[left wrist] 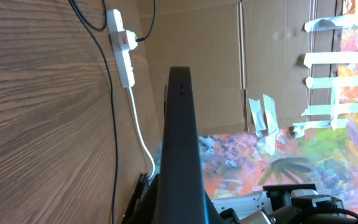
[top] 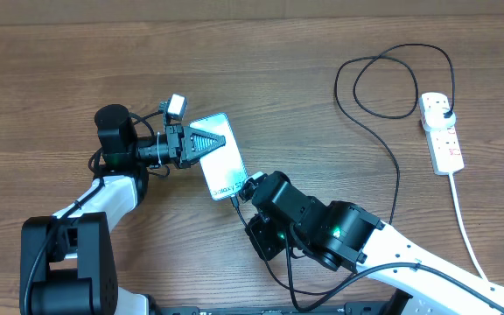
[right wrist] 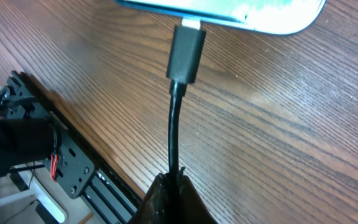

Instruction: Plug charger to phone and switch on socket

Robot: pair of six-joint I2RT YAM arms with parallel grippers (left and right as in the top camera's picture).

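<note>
Smartphone, slim and rectangular with a light blue lit screen [top: 226, 166], is left of centre over the brown wooden table [top: 278, 61], clamped in the left gripper [top: 210, 141]. The right gripper [right wrist: 169, 198] pinches the long thin black charger cable [right wrist: 174, 124] behind its small black connector [right wrist: 186, 50], whose metal tip meets the phone's edge. Step 1, plugging in, looks nearly done. Next would be a straight push, then step 2, the red switch [left wrist: 124, 42] on the narrow white power strip [top: 444, 144], well apart at right. The screen's dark lettering reads "Galaxy S2".
</note>
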